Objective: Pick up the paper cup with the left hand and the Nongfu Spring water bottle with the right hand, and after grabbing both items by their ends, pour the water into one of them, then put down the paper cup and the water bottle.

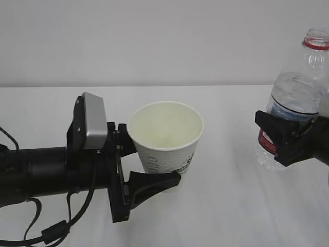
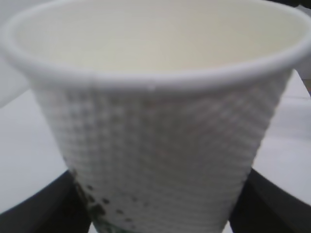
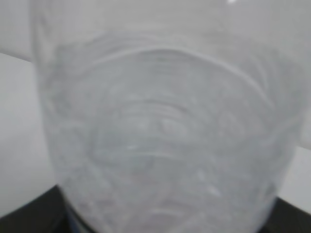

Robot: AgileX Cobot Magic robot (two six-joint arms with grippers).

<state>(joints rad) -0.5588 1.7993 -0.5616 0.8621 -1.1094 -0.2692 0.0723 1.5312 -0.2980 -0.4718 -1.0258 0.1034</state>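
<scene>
White tabletop (image 1: 226, 206) lies beneath the left hand (image 1: 149, 159) clasping the paper cup (image 1: 167, 139) and the right hand (image 1: 285, 136) clamping the Nongfu Spring water bottle (image 1: 298, 92) at right, where a hasty tilt could spill past the rim.

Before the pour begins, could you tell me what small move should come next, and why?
Probably bring the Nongfu Spring water bottle leftward over the paper cup: both are gripped, the right gripper holds the bottle upright, well right of the cup in the left gripper.
</scene>
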